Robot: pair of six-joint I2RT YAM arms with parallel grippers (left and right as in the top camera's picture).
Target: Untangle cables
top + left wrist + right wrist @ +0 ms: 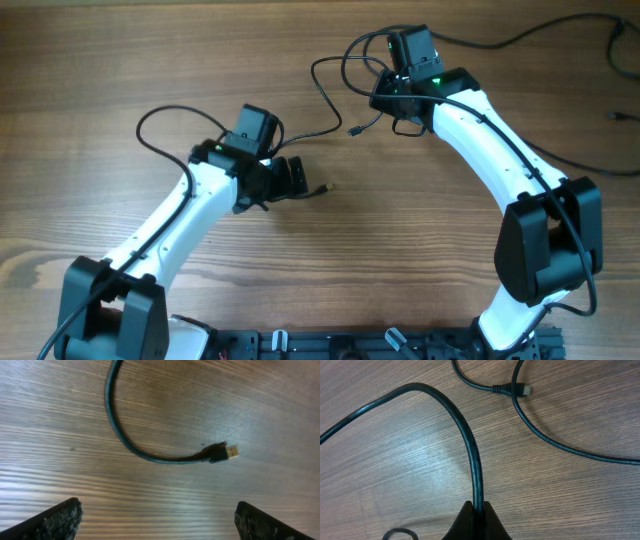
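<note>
Black cable (471, 445) clamped in right jaws; far end out of frame.

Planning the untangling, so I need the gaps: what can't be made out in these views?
Overhead: the cables' crossings under the right arm's wrist are covered by it; plugs too small to identify.
Right wrist: the cable in the right gripper runs off the left edge.
Left wrist: the gold-tipped cable leaves the top edge.

The overhead camera is looking straight down from afar on the whole table (150, 60). The wrist cameras are peering close, sharing with it the plug (220, 452) ahead of the left fingers (55, 520) and the cable (474, 460) between the right fingers (465, 525).
</note>
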